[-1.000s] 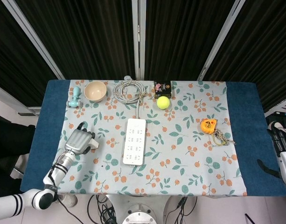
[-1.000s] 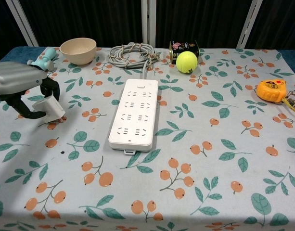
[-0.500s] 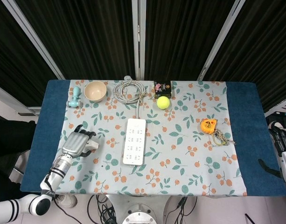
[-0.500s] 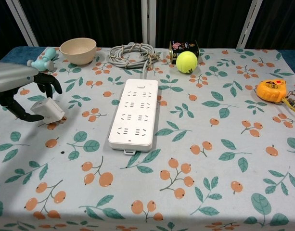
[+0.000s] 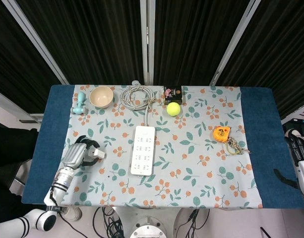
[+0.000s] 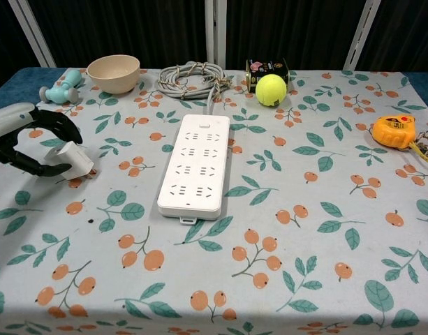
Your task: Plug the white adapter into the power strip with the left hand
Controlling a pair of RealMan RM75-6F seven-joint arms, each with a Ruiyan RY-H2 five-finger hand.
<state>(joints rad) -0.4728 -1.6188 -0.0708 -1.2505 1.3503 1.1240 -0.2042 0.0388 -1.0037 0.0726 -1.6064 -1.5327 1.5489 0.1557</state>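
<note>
Left hand (image 6: 21, 139) curls its fingers loosely around the white adapter (image 6: 72, 158), not clearly clamped; carrying and plugging into the power strip (image 6: 194, 164) remain.

1. The left hand (image 6: 24, 139) lies low at the near-left, knuckles up, its silver back facing upward.
2. Its black fingers (image 6: 52, 118) are curved and spread apart; the chest view shows a gap between thumb and fingers.
3. The left forearm (image 5: 60, 181) slants down toward the lower left.
4. The right hand (image 5: 296, 148) shows at the far right edge, dark fingers pointing up.
</note>
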